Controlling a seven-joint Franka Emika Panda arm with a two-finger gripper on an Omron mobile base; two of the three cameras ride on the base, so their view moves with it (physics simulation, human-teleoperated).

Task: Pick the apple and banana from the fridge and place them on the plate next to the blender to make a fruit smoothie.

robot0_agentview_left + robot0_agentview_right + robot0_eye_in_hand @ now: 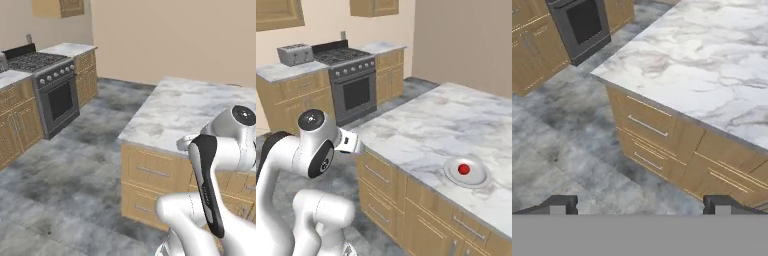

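The jaws stand spread wide and hold nothing: in the hand view the gripper (640,205) shows its two dark tips far apart at the bottom, looking down over the floor (557,150) and the drawer fronts under the corner of the marble worktop (712,60). The apple (464,169) already lies in the middle of the plate (450,175), which sits on the worktop near its front edge in the right base view, so I judge the first half of the task done and the banana half still open. The arm (207,185) is folded close to the base, the hand out in front of the worktop's corner, well apart from the plate; this reads as a travelling pose between the drop-off and the next fetch. The next move, as I judge it, calls for driving the base round to the fridge, bringing the open jaws to the shelf where the banana lies, and closing across its curved body, not its tips. Much is out of reach of these pictures: fridge, banana and blender lie outside all three, so I cannot say which way the base must turn. The stove (351,80) and a toaster (295,54) stand along the far wall, and the worktop's right end is cut off.
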